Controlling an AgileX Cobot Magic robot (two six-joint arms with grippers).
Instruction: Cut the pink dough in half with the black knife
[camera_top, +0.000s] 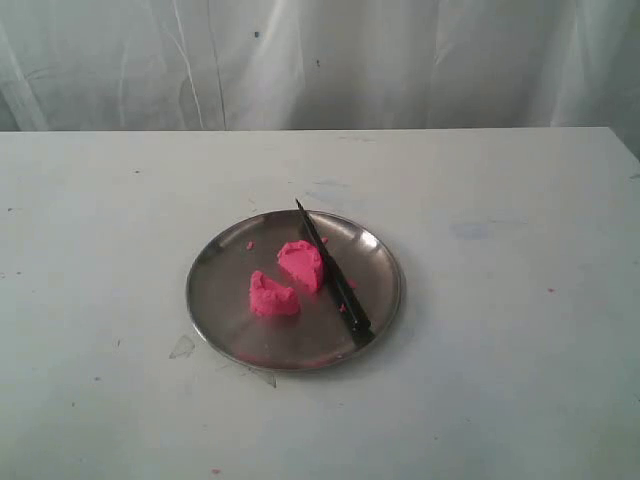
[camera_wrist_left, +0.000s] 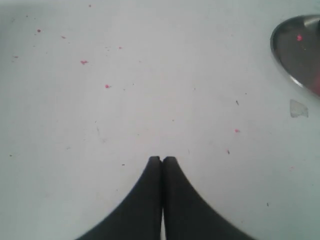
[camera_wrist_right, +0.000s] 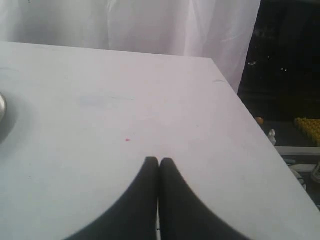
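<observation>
Bright pink dough sits in two lumps on the round metal plate, slim black knife alongside (handle toward the right arm's side); left gripper and right gripper hover closed, empty, off the plate.

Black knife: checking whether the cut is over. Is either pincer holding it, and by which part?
Nothing is held. The left pincer and right pincer are shut, empty; the black knife lies free on the metal plate.
</observation>
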